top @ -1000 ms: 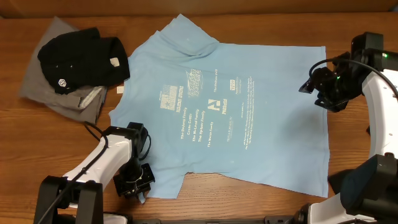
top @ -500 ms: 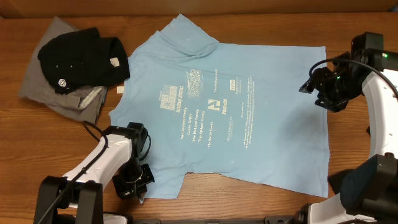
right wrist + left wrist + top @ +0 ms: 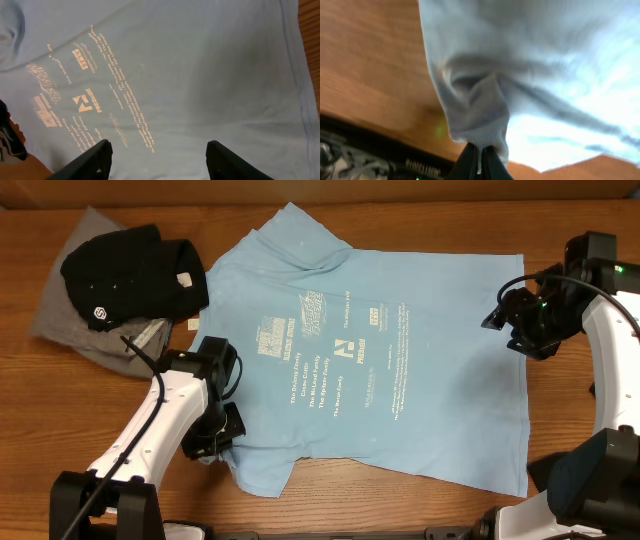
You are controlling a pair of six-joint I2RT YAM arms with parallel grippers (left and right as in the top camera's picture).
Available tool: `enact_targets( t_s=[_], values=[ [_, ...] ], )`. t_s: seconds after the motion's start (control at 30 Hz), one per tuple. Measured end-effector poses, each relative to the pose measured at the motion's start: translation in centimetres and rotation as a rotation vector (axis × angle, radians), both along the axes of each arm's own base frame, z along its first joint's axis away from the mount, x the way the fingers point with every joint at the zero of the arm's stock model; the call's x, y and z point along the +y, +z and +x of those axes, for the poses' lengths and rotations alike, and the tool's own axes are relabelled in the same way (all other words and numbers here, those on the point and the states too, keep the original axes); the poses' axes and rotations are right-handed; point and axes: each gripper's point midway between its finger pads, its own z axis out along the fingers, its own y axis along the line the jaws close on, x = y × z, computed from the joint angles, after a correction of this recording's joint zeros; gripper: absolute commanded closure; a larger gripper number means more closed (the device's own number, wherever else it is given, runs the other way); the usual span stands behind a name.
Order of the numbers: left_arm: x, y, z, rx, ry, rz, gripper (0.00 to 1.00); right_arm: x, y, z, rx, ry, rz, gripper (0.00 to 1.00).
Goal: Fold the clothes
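- Large light blue fabric T-shirt [image 3: 400,380] looks soft, light, floppy; best grabbed at sleeves or hem corners.
- Left gripper [image 3: 480,154] pinched tight on its near-left sleeve.
- Right gripper [image 3: 159,150] wide, empty, over right hem.

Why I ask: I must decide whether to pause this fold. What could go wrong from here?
1. The left gripper pinches only a thin edge of the light blue T-shirt; it may slip out when pulled.
2. The right gripper hangs open above the shirt, holding nothing, so a one-sided pull may drag and bunch the cloth.
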Motion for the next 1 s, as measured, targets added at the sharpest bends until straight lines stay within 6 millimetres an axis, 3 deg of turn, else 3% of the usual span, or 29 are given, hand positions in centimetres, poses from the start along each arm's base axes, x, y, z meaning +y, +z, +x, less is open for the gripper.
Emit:
enact_targets(
  t_s=[0.37, 0.8, 0.83, 0.93, 1.0],
  values=[
    [-0.3, -0.6, 4.6, -0.189, -0.001, -0.007, 0.96, -0.1, 0.0, 0.1, -0.003, 0.000, -0.004, 0.36],
    [0.0, 0.4, 9.6, -0.377, 0.045, -0.034, 0.96, -0.1, 0.0, 0.1, -0.003, -0.001, -0.005, 0.36],
    [0.0, 0.4, 9.9, -0.390, 0.048, -0.038, 0.94, -0.1, 0.0, 0.1, -0.004, -0.001, -0.005, 0.36],
    [-0.2, 0.5, 10.4, -0.408, 0.049, -0.058, 0.70, -0.1, 0.0, 0.1, -0.004, -0.002, -0.005, 0.36],
    [-0.3, 0.5, 10.4, -0.407, 0.045, -0.061, 0.61, -0.1, 0.0, 0.1, -0.004, -0.001, -0.004, 0.35]
  ],
)
